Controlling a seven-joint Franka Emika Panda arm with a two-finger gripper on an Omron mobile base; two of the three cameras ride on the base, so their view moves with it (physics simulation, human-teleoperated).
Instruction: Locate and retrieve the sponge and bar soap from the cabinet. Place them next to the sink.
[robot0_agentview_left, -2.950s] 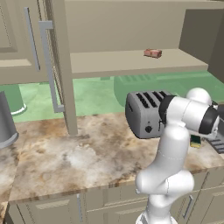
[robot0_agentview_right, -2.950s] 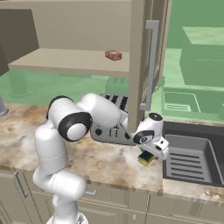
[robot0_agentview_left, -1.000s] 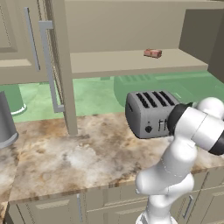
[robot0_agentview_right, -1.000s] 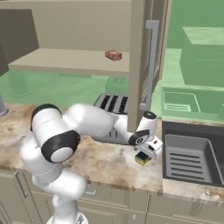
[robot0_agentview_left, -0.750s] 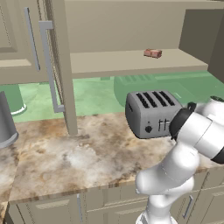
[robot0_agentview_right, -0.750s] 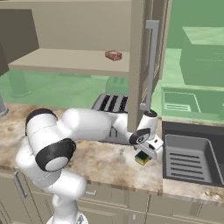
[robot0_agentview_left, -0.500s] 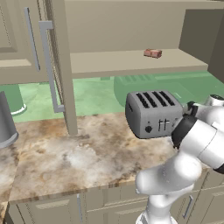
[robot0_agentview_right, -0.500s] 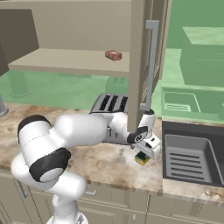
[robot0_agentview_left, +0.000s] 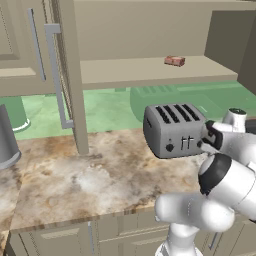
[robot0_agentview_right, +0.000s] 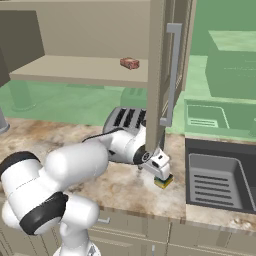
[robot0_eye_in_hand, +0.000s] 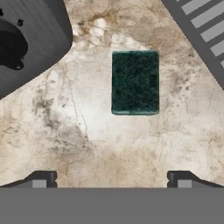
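The sponge (robot0_eye_in_hand: 135, 82) lies flat on the marble counter with its dark green side up, a short way left of the sink (robot0_agentview_right: 215, 177). It also peeks out yellow and green under the hand as the sponge (robot0_agentview_right: 164, 181). My gripper (robot0_eye_in_hand: 111, 180) hovers just above it, open, with its fingertips spread wide and nothing between them; the same gripper (robot0_agentview_right: 161, 171) shows beside the cabinet door. The bar soap (robot0_agentview_right: 129, 63) rests on the open cabinet's shelf (robot0_agentview_right: 75, 69), seen from the other side as the bar soap (robot0_agentview_left: 174, 61).
A silver four-slot toaster (robot0_agentview_left: 175, 130) stands on the counter just behind my hand, its side close to the sponge as the toaster (robot0_eye_in_hand: 26, 39). The open cabinet door (robot0_agentview_right: 156, 75) hangs over my wrist. A grey canister (robot0_agentview_left: 6, 142) sits at the far left.
The arm's elbow has swung down and left, and the hand has shifted slightly toward the toaster. The sponge sits lower, on the counter, under the hand.
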